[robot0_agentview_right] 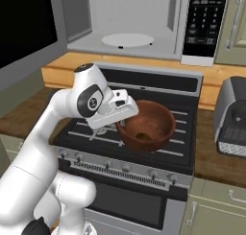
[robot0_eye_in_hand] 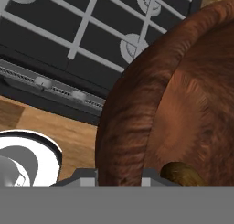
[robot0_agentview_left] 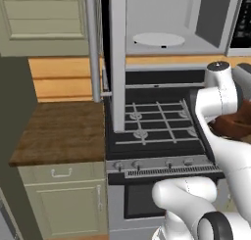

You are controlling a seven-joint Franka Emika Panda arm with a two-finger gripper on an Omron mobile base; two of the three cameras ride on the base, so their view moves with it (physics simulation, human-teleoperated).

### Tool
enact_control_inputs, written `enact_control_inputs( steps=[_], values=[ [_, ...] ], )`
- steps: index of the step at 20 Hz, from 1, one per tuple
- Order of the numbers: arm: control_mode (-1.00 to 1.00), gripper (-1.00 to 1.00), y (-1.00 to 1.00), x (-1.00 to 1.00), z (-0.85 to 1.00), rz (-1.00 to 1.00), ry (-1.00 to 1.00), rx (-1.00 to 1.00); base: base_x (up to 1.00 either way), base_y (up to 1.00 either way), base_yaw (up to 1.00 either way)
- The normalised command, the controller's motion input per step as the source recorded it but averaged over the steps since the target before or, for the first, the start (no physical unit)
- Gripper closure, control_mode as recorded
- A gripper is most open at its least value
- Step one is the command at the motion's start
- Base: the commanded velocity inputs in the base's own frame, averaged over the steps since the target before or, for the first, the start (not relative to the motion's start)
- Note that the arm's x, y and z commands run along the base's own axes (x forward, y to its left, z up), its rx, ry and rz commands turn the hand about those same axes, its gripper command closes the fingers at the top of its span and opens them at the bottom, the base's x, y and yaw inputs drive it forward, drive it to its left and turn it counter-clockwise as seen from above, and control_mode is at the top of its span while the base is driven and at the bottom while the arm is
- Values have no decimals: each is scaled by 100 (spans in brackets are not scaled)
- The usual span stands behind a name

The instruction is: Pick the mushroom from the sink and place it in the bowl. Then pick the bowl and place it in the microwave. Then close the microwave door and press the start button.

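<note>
Above the black stove top we carry the round reddish-brown wooden bowl (robot0_agentview_right: 146,125), fingers (robot0_eye_in_hand: 84,176) pinching its rim, brownish mushroom (robot0_eye_in_hand: 182,173) inside; next we must lift it into the open light-grey microwave (robot0_agentview_right: 129,23)

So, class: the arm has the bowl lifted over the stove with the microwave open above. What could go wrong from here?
1. The claw pinches the bowl at one rim only, so it may tilt or slip.
2. The mushroom lies loose inside; a tilt could roll it out onto the stove.
3. The microwave sits higher, so the bowl could clip its front edge or the open microwave door.
</note>
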Motion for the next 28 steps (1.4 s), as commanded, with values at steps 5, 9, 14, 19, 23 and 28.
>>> enact_control_inputs(
  steps=[5,9,14,19,23,28],
  values=[
    [100,100,0,0,0,0,0,0,43,17,-3],
    [100,100,0,0,0,0,0,0,14,1,0],
    [100,100,0,0,0,0,0,0,13,3,0],
    [100,100,0,0,0,0,0,0,23,14,0],
    [-100,100,1,1,4,2,-6,4,10,5,0],
    [-100,100,2,-8,48,25,-12,1,0,0,0]
  ],
)
